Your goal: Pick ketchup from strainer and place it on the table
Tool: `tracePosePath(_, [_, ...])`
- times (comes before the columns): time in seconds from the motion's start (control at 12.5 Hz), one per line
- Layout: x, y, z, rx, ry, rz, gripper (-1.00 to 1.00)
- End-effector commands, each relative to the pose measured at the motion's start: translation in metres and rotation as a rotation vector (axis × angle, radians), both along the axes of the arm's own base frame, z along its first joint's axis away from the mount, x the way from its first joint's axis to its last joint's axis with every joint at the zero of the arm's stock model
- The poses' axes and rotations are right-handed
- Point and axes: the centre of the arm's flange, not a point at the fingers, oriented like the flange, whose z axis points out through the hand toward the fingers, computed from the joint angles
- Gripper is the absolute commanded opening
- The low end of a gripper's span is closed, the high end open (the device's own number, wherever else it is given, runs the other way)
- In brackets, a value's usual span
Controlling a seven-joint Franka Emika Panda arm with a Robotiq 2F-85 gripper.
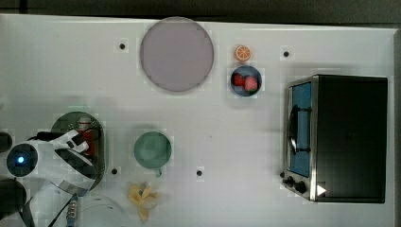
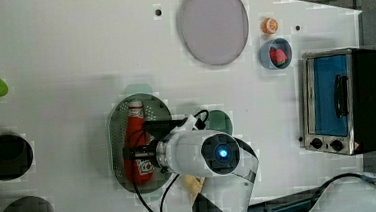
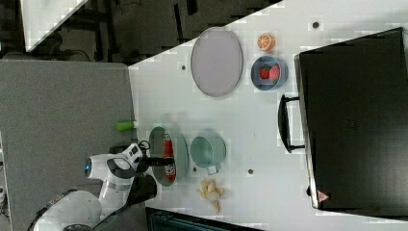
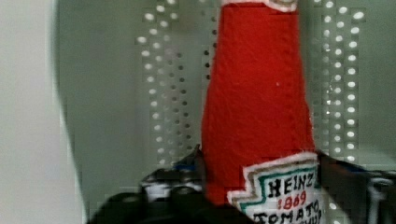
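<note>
White table (image 1: 246, 142): toaster oven (image 1: 338, 138) at the top view's right, lilac plate (image 1: 176, 54) near the far edge. Grey-green strainer (image 2: 119, 141) at the top view's left, ketchup bottle (image 2: 136, 139) lying inside it. Gripper (image 4: 259, 179) down in the strainer, a finger on each side of the bottle at its label; cannot tell whether they press it yet.

We are seeing the ketchup (image 4: 257, 102) looking like matt red felt, fuzzy, with a stitched cloth label. The strainer (image 4: 163, 84) is showing as smooth grey-green perforated metal. The table (image 1: 227, 137) is looking smooth, matt white. At the top view's right, the toaster oven (image 1: 338, 137) is showing shiny metal trim and a matt black casing.
</note>
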Motion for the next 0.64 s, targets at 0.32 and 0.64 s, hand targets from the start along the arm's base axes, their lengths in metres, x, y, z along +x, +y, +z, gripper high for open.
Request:
tracePosePath(0.32, [-0.001, 0.006, 0.046, -0.031, -0.008, -0.057, 0.21])
tracePosePath(0.64, [-0.001, 0.024, 0.137, 0.054, 0.014, -0.172, 0.21])
